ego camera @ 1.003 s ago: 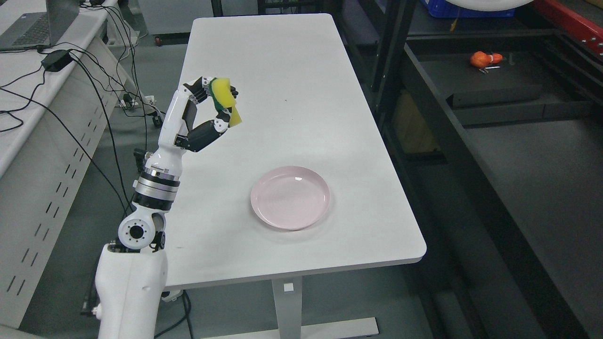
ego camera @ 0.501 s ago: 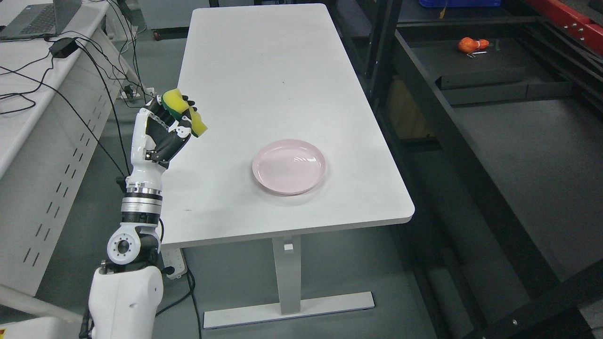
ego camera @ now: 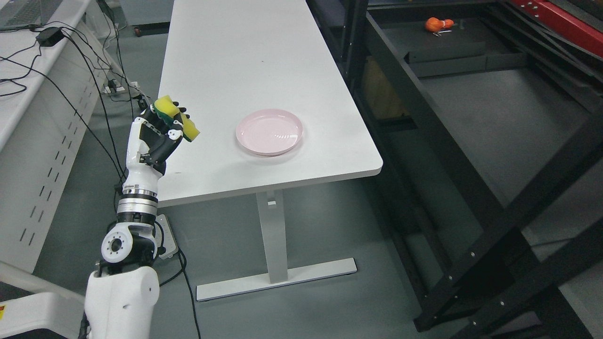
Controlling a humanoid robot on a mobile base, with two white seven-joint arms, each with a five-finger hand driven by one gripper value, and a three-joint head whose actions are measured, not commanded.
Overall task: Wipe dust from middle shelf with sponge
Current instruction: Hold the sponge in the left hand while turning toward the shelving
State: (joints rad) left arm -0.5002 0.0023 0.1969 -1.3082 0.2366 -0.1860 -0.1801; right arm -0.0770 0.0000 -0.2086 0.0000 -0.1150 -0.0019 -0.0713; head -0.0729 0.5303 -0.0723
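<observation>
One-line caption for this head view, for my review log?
Left hand holds a yellow sponge by the white table, beside a pink plate; black shelving stands at right.

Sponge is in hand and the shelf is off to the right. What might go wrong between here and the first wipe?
1. The left hand holds the sponge around its middle; much of it sticks out past the fingers, so it may slip or twist under wiping pressure.
2. The black shelf frame has angled bars in front; the arm could clip one while reaching in.
3. Swinging right across the table could knock the pink plate.
</observation>
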